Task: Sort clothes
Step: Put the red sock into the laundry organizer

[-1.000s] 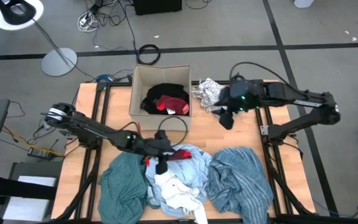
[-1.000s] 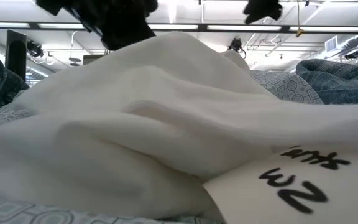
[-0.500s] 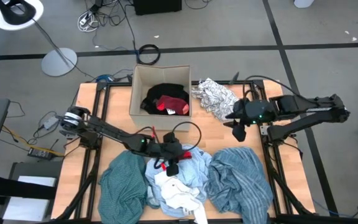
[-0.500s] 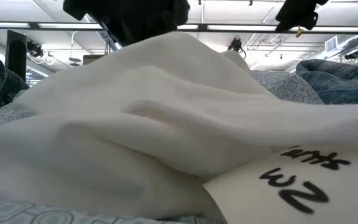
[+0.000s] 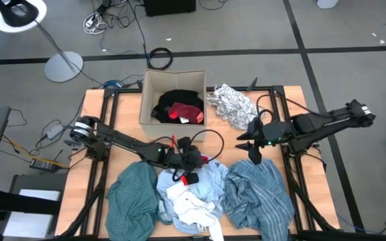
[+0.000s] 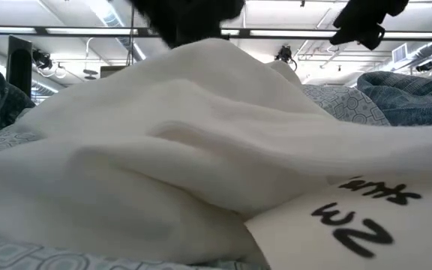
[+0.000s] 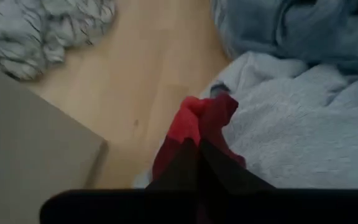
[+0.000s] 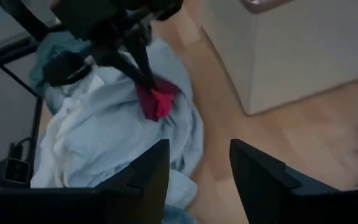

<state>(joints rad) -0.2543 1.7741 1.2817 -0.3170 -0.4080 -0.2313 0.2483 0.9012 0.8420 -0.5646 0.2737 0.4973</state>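
My left gripper [image 5: 191, 169] is shut on a small red garment [image 7: 201, 118] above the light blue garment [image 5: 210, 179] at the table's middle. The right wrist view shows this too [image 8: 158, 101]. My right gripper [image 5: 253, 152] hangs open and empty between the white black-patterned garment [image 5: 230, 102] and the grey-blue striped garment [image 5: 260, 195]. A teal garment [image 5: 133, 197] and a white garment [image 5: 189, 204] lie along the near edge. The white garment [image 6: 171, 150] fills the low view. My left gripper pinches a bunched end of the red garment [image 7: 191, 142] between its two fingertips, coming slanting down from the table's left. The rest of the cloth bunches just beyond the fingertips, over the light blue garment [image 7: 303, 143]. Whether it is lifted clear, I cannot tell.
A tan cardboard box [image 5: 173, 79] at the far middle holds black and red garments [image 5: 178, 108]. Bare wood [image 5: 226, 137] lies between the box, the patterned garment and the pile. A paper tag [image 6: 366, 225] lies at the near edge.
My right gripper has gone from beside the patterned garment toward the table's near edge and a little right, ending over the striped garment's far end. My left gripper has gone a little toward the table's right edge, over the light blue garment.
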